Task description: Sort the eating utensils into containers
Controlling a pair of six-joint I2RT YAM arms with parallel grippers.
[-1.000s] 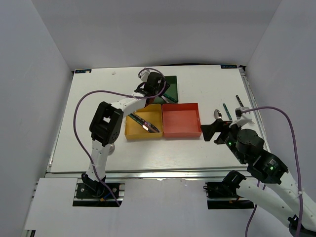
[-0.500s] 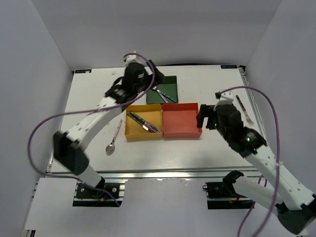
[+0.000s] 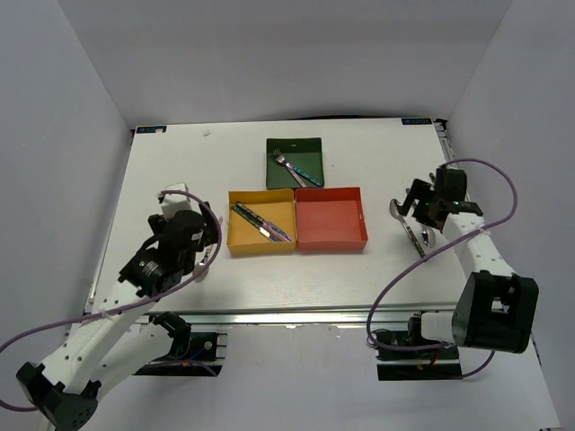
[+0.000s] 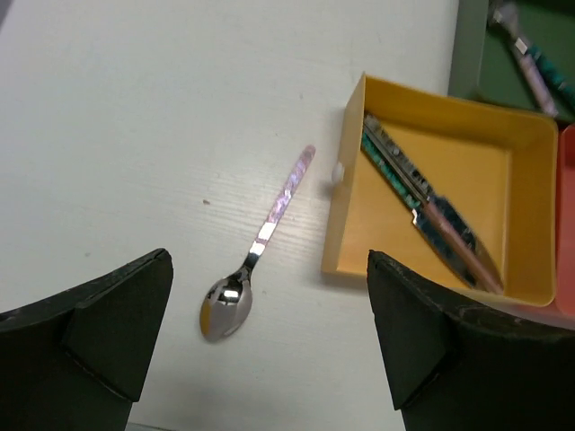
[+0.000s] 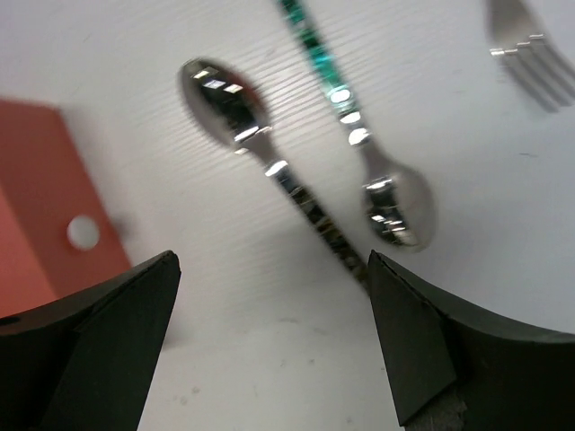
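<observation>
On the left of the white worktop (image 3: 171, 171), the left claw (image 4: 268, 262) is being held wide, with nothing between its fingers, above a pink-handled spoon (image 4: 263, 238). The spoon is lying on the bare surface, just beside the yellow-orange tray (image 4: 344, 211) but not touching it. Three knives (image 4: 422, 220), one teal-handled, one dark-handled and one pink-handled, are being carried side by side in that tray, lying slantwise across its floor. Behind it, a fork (image 3: 292, 167) is being held in the dark green tray (image 3: 272, 171) together with a second utensil, teal and pink handles showing. The red tray (image 3: 331, 220) is being shown set against the right side of the yellow-orange one. Farther right, the right claw (image 5: 272, 262) is likewise being held wide, gripping nothing, over a dark-handled spoon (image 5: 269, 166) and a teal-handled spoon (image 5: 355, 135) lying close together, head to tail, on the worktop. The tines of another fork (image 5: 530, 58) are being caught at the edge of the right wrist view, apart from both spoons.
</observation>
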